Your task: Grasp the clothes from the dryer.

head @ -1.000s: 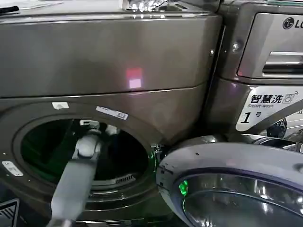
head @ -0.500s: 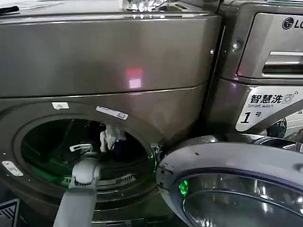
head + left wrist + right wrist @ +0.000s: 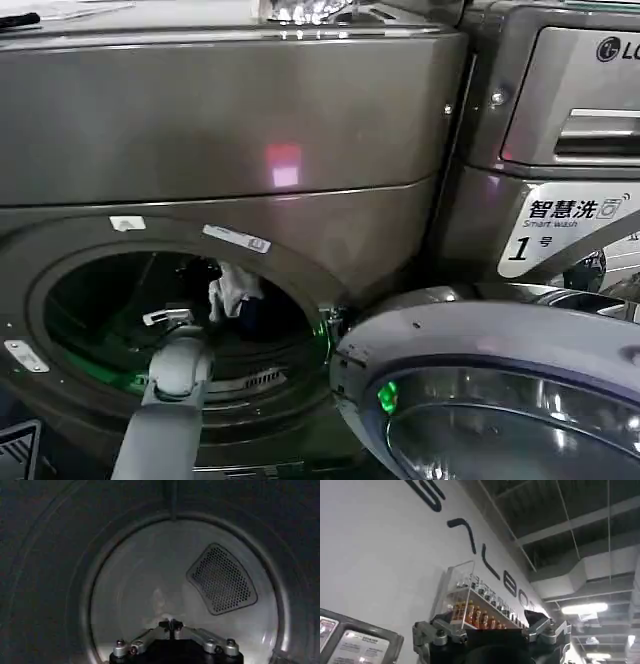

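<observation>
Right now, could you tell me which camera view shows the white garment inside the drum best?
The head view: the white garment hangs in the dryer porthole, just past the left gripper. The left wrist view looks at the drum's back wall and perforated vent instead; the right wrist view faces a wall and ceiling.

A commercial laundry set-up inside a large industrial hall or showroom is indicated. Two bronze-grey front-loading machines are installed side by side: the dryer (image 3: pixel 230 130) and an LG-branded machine (image 3: pixel 560 110) bearing a numbered "1" sticker (image 3: pixel 565 235). An exposed ceiling with ducting (image 3: pixel 592 572), strip lighting (image 3: pixel 585 608), large wall lettering (image 3: pixel 470 540) and a bottle display shelf (image 3: pixel 480 607) are observed.
</observation>
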Tool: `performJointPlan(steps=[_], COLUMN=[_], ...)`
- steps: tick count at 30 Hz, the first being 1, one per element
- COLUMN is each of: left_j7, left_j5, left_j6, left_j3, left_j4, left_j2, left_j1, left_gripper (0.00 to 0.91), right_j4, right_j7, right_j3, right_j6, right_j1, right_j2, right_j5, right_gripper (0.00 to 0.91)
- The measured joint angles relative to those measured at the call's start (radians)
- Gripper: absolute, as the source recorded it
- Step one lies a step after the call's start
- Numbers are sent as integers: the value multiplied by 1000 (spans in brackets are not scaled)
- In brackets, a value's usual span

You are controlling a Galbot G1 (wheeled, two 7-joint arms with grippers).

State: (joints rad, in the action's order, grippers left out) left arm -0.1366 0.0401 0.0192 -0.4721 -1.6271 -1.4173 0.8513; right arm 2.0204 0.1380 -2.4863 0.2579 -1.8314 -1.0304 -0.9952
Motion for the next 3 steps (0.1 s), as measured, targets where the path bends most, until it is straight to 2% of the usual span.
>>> performJointPlan(steps=[3], left_j7=[0], left_j5=[4], left_j6=[1], left_j3=[-5], left_j4=[-6], left_j2=[3], left_j1=[3], left_gripper=[0], right_j4=[-3], right_j7=[2], right_j3=[-2], right_j6=[2], right_j1=[-3], right_j2=[0], right_j5=[2], right_gripper=[907])
